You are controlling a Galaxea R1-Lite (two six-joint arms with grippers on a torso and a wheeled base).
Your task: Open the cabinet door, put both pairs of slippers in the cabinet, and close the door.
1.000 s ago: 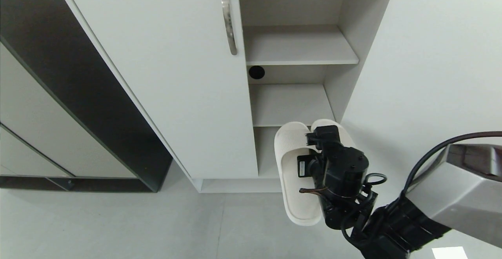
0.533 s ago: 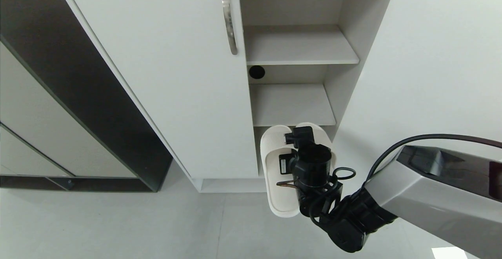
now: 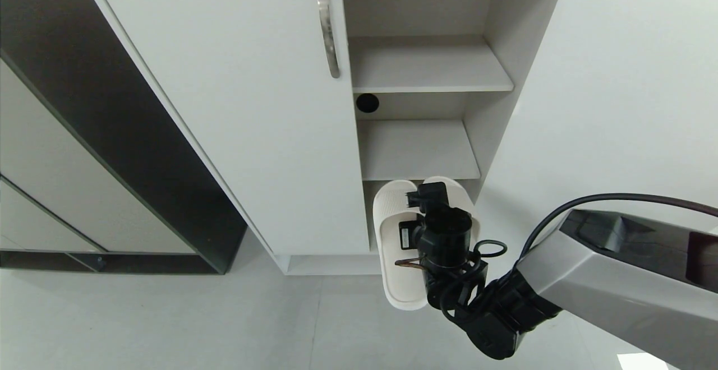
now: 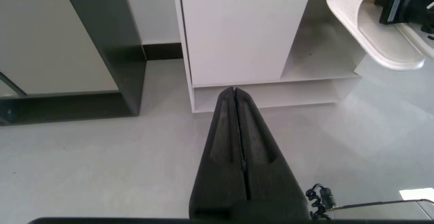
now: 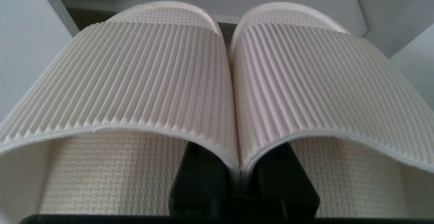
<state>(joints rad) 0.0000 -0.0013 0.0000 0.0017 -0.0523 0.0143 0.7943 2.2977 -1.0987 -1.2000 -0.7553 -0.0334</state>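
Door-opening step is looking done: the tall white laminate cabinet is standing open on its R side, next to a shut white door w/ a brushed-metal bar handle. The R gripper is clamping the pair of cream ribbed foam slippers by their inner edges, fingers pinching both straps together. The pair is hanging off the floor, toes at the mouth of the bottom bay, just under the lower shelf. Not yet set down, so stowing this pair, the 2nd pair and door closing are probably remaining; bay contents can't be told. The L gripper is hovering over grey floor, fingers pressed together, holding nothing. Vs. 1.0 s ago, the R arm has been swinging left and inward toward the bay; vs. 0.5 s ago, almost no shift.
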